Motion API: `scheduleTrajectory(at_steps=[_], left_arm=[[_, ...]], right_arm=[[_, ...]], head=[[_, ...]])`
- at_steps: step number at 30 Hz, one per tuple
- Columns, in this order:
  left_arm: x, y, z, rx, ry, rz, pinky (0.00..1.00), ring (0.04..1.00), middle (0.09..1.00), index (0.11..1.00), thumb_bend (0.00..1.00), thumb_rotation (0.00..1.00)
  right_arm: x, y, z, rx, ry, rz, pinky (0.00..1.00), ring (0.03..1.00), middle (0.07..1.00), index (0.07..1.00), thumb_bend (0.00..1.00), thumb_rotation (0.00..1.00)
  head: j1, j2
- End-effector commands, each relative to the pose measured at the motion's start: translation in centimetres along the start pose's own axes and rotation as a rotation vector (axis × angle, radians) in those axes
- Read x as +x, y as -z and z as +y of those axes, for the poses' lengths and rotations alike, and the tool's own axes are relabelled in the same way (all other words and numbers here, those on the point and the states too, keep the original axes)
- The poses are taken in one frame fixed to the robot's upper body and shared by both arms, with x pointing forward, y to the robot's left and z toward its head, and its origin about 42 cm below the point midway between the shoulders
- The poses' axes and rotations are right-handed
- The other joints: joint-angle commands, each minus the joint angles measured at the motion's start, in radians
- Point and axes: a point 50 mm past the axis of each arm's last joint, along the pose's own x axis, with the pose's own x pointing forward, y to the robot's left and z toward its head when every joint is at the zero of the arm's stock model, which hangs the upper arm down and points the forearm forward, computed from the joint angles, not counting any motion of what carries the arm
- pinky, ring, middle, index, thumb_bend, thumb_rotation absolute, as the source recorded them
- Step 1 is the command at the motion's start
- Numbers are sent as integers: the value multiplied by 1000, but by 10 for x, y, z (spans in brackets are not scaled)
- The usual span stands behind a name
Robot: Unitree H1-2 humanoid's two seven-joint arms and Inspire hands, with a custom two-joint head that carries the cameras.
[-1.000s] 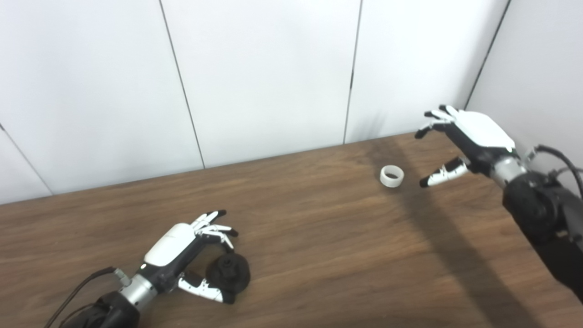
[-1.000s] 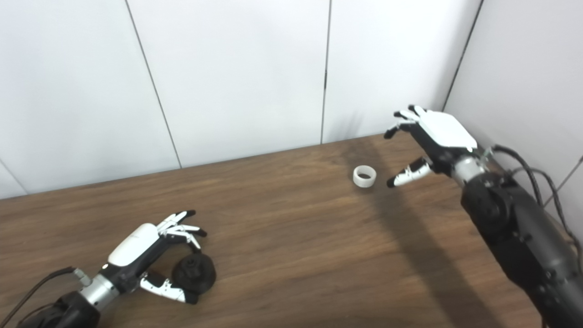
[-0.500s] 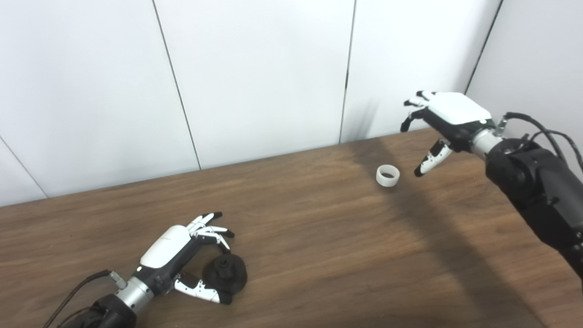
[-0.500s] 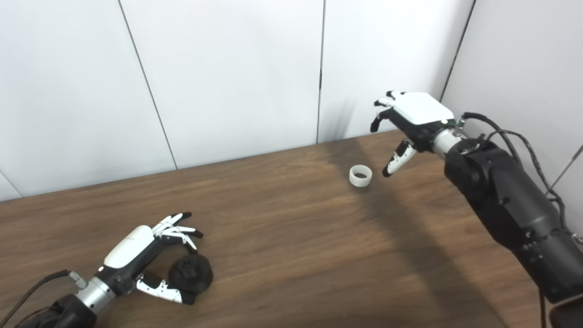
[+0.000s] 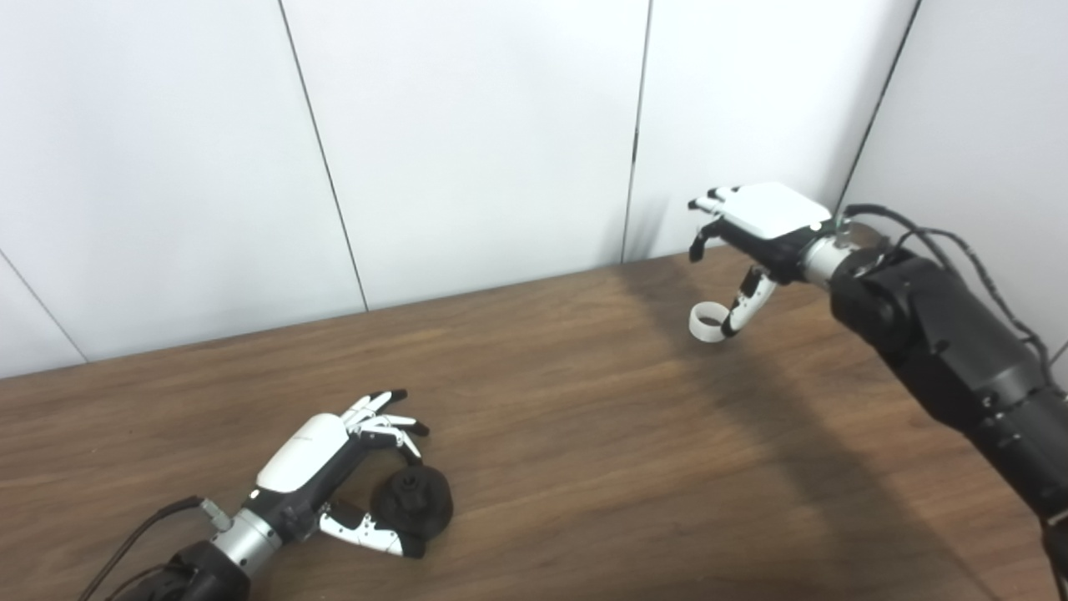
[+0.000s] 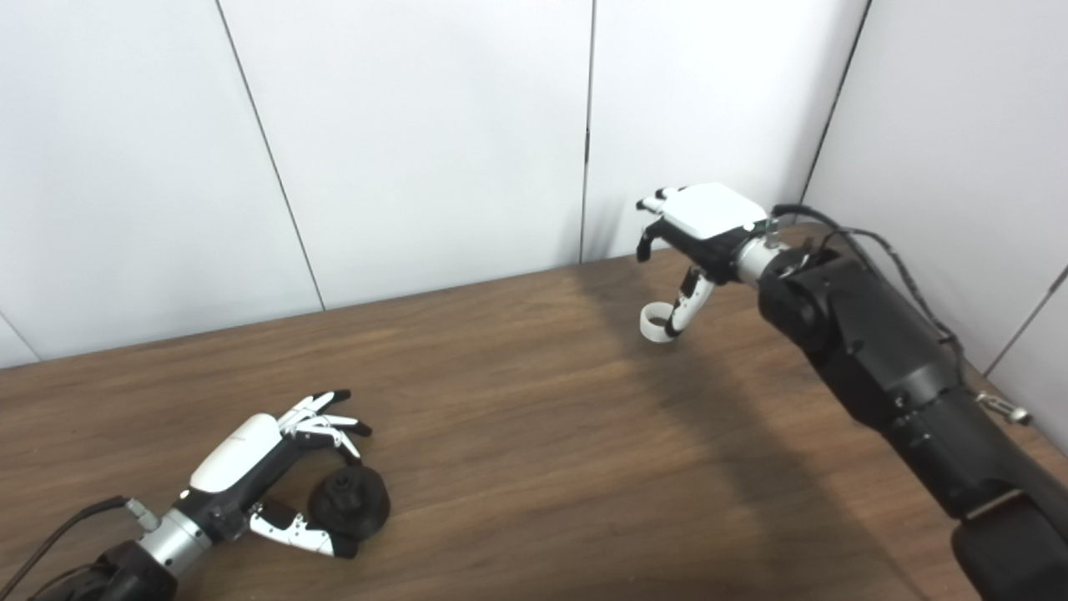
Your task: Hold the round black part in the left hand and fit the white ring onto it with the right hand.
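Reaching in from the right, the right hand point(image 5: 763, 234) has swung over the white ring point(image 5: 706, 322), thumb now touching its side, fingers spread and nothing gripped. The left hand holds the round black part point(image 5: 413, 500) between thumb and finger, not lifting it. Only the left grasp is made; fitting remains. A dark wooden surface point(image 5: 584, 451) meets plain white wall panels point(image 5: 467, 133).
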Motion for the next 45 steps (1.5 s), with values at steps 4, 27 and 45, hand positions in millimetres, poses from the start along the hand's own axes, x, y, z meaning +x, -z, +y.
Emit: scheduleTrajectory(at_steps=[4,27,45], left_arm=[[-11,14,12,46,11,46,1000,981,792,481,524,63],[-15,19,11,60,9,53,1000,984,791,481,524,64],[-20,16,13,49,11,43,1000,987,791,481,524,64]], right_arm=[[8,-1,-28,-55,71,6,1000,1000,980,701,1000,244],[14,3,-21,-62,48,21,1000,1000,980,712,1000,231],[16,7,-17,-79,10,38,1000,1000,985,721,1000,225]], head=[[-13,-1],[-38,-24],[-48,-22]])
